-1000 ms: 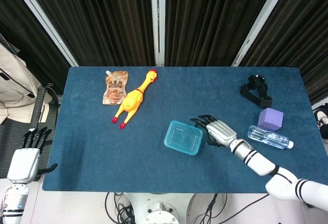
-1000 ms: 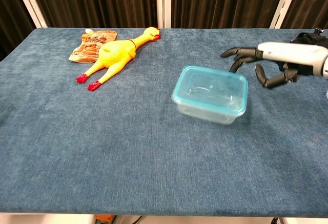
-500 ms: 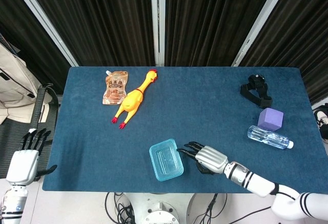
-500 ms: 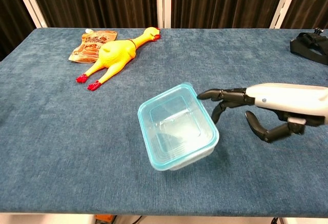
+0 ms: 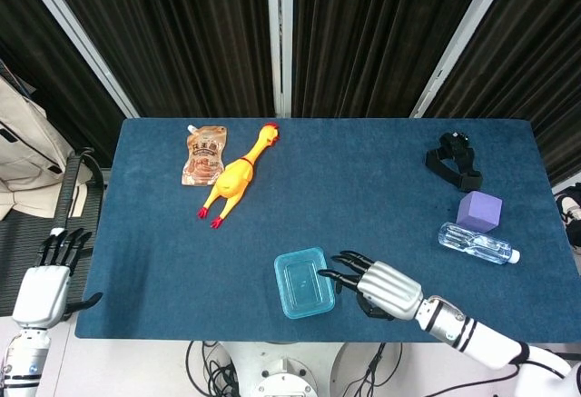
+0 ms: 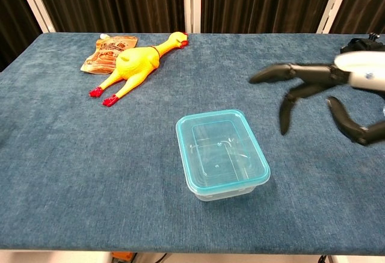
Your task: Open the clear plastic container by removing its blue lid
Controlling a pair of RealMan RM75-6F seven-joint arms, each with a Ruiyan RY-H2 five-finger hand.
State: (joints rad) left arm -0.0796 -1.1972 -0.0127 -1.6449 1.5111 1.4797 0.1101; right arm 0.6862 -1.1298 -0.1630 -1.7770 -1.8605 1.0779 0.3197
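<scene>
The clear plastic container [image 5: 304, 282] [image 6: 221, 152] with its blue lid on sits near the table's front edge, long side pointing away from me. My right hand [image 5: 374, 285] [image 6: 319, 97] hovers just to its right, raised off the cloth, fingers spread and holding nothing. One fingertip overlaps the container's right rim in the head view; the chest view shows a gap. My left hand [image 5: 47, 279] hangs beside the table's left edge, fingers apart and empty.
A yellow rubber chicken [image 5: 236, 174] [image 6: 135, 63] and a brown snack pouch [image 5: 204, 153] lie at the back left. At the right are a black strap [image 5: 457, 161], a purple cube [image 5: 478, 210] and a clear water bottle [image 5: 477, 243].
The container slid from mid-table toward the front edge, turned, and now lies square. My right hand followed it forward, then lifted and drew slightly away to its right.
</scene>
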